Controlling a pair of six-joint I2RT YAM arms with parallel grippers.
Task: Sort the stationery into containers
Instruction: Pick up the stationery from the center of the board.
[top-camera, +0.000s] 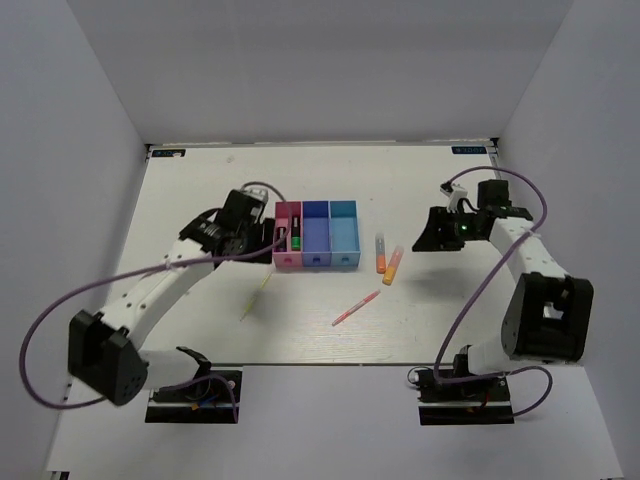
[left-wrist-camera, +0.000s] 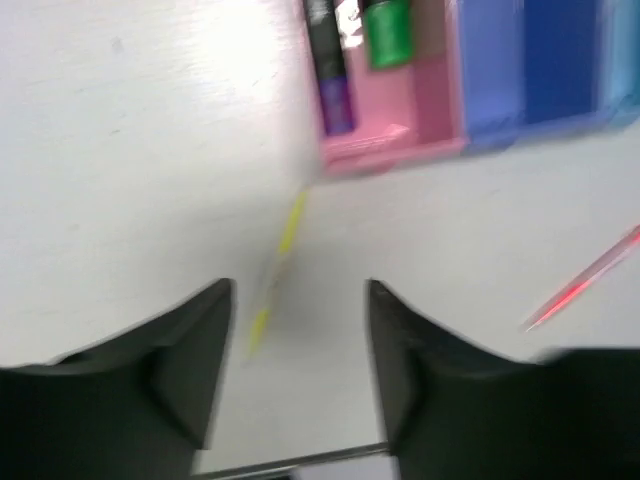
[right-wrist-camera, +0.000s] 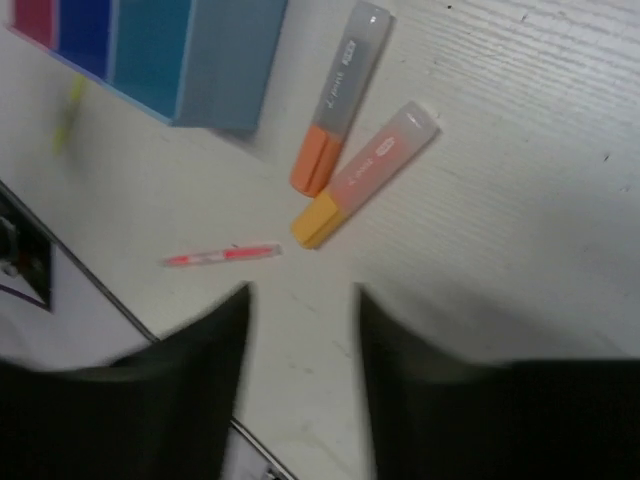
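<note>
Three joined containers stand mid-table: a pink bin (top-camera: 288, 235), a blue-violet bin (top-camera: 316, 235) and a cyan bin (top-camera: 344, 235). Inside the pink bin (left-wrist-camera: 430, 100) lie a dark purple marker (left-wrist-camera: 335, 95) and a green-banded marker (left-wrist-camera: 388, 35). Two highlighters, one orange and grey, the other yellow-orange and pink (top-camera: 380, 253) (top-camera: 393, 265), rest right of the bins. A pink pen (top-camera: 356, 308) and a pale-yellow stick (top-camera: 256, 296) lie nearer the front. My left gripper (top-camera: 266, 237) hovers open just left of the pink bin, the stick (left-wrist-camera: 278, 270) ahead of its fingers. My right gripper (top-camera: 425, 238) is open and empty, right of the highlighters (right-wrist-camera: 335, 100) (right-wrist-camera: 370, 170).
White walls close in the table on the left, right and back. The near table edge shows low between the fingers in the left wrist view and slants down the left side of the right wrist view. Purple cables loop beside each arm, and the arm bases (top-camera: 195, 390) (top-camera: 465, 385) sit at the front.
</note>
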